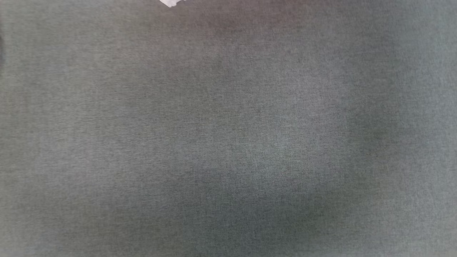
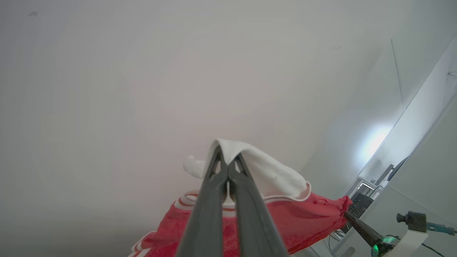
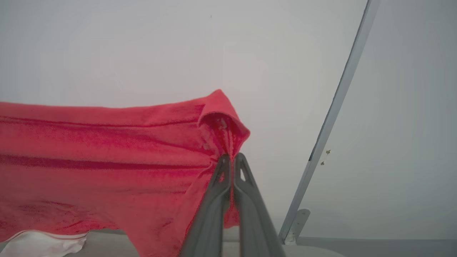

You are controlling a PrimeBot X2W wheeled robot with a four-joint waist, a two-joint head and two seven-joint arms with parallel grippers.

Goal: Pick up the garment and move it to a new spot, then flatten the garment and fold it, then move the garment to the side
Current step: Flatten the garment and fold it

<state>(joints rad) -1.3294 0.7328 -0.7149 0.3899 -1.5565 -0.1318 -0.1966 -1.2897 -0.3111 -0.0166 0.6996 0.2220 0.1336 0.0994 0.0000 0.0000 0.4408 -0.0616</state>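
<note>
Looks down, from the head, on a broad grey woven surface (image 1: 228, 142). Behind everything in both wrist views, a pale wall (image 2: 142, 71). Next in size, the garment (image 3: 100, 150): hangs in the air, pulled taut between the two arms, with the red body spreading away leftward in the right wrist view. In the left wrist view, a white sleeve (image 2: 271, 175) on top, thin red-and-white trim along its lower edge. Left gripper (image 2: 227, 160): fingers pressed together, pinching a fold of that white sleeve. Right gripper (image 3: 232, 159): fingers likewise squeezed tight, nipping a bunched red corner. Seen too from the left wrist, at the lower right, tips at the red cloth's far end. Smallest, a white scrap (image 1: 170, 3) at the head view's top edge, too little showing to tell what.
</note>
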